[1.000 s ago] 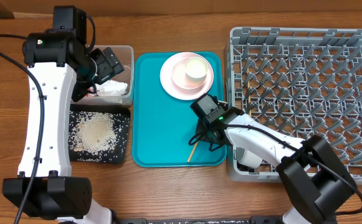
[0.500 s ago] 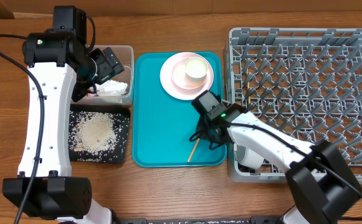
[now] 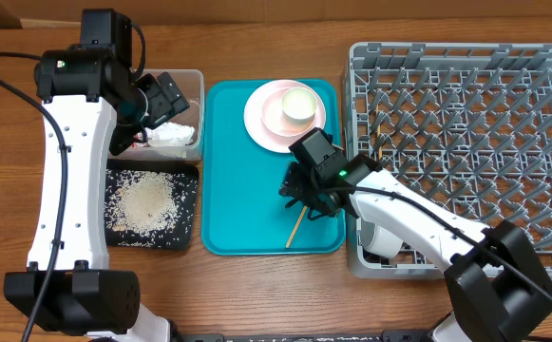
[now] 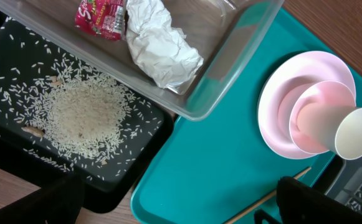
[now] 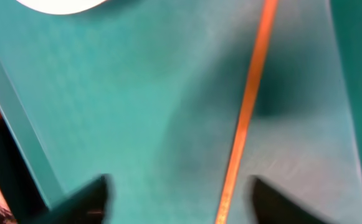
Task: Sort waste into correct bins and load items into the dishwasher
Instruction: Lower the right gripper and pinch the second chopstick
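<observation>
Wood table carries a teal tray at its middle, and one chopstick lies flat on the tray toward the front edge. Thin, light and stiff, it will likely roll or slip, so a pinch across mid-length looks safest. Right jaws hang low over it, spread wide and empty, the stick between them. Left jaws, wide and empty, hover over the tub.

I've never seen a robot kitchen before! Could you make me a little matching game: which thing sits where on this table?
Things:
1 rice grains
2 crumpled tissue
3 white cup
4 loose chopstick

Places:
a teal tray
b black tray
c clear tub
d pink plate

Pairs: 1-b, 2-c, 3-d, 4-a.
</observation>
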`<state>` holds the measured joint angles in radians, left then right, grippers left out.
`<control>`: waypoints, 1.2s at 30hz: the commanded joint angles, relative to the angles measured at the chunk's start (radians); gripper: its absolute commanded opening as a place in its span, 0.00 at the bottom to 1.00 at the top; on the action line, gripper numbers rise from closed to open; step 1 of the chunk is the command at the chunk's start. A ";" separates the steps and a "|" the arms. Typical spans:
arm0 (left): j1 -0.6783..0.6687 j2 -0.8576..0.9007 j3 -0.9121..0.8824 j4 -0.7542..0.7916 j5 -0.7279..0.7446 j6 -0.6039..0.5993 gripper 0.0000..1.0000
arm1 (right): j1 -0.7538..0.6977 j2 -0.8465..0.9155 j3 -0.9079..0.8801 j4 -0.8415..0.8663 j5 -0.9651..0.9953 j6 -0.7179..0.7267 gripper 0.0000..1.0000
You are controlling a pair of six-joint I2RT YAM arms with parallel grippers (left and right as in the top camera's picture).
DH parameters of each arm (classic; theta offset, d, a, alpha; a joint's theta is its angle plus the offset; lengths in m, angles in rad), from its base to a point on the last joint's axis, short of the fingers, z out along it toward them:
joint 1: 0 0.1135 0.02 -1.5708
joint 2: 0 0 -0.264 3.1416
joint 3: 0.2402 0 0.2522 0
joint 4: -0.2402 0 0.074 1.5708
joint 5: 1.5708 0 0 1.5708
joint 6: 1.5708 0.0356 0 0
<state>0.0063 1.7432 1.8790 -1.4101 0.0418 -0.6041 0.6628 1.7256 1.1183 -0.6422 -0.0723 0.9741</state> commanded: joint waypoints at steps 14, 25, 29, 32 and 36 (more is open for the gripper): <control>-0.007 -0.007 0.014 0.000 0.000 -0.002 1.00 | 0.044 0.018 0.003 -0.033 0.209 0.153 0.43; -0.007 -0.007 0.014 0.000 0.000 -0.002 1.00 | 0.084 0.078 0.003 -0.033 0.268 0.153 0.43; -0.007 -0.007 0.014 0.000 0.000 -0.002 1.00 | 0.095 0.078 0.003 -0.033 0.282 0.153 0.43; -0.007 -0.007 0.014 0.000 0.000 -0.002 1.00 | 0.095 0.078 0.002 -0.034 0.282 0.153 0.43; -0.007 -0.007 0.014 0.000 0.000 -0.002 1.00 | 0.095 0.078 0.002 -0.034 0.282 0.153 0.43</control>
<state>0.0063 1.7432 1.8790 -1.4101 0.0418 -0.6041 0.7536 1.8011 1.1183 -0.6754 0.1879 1.1217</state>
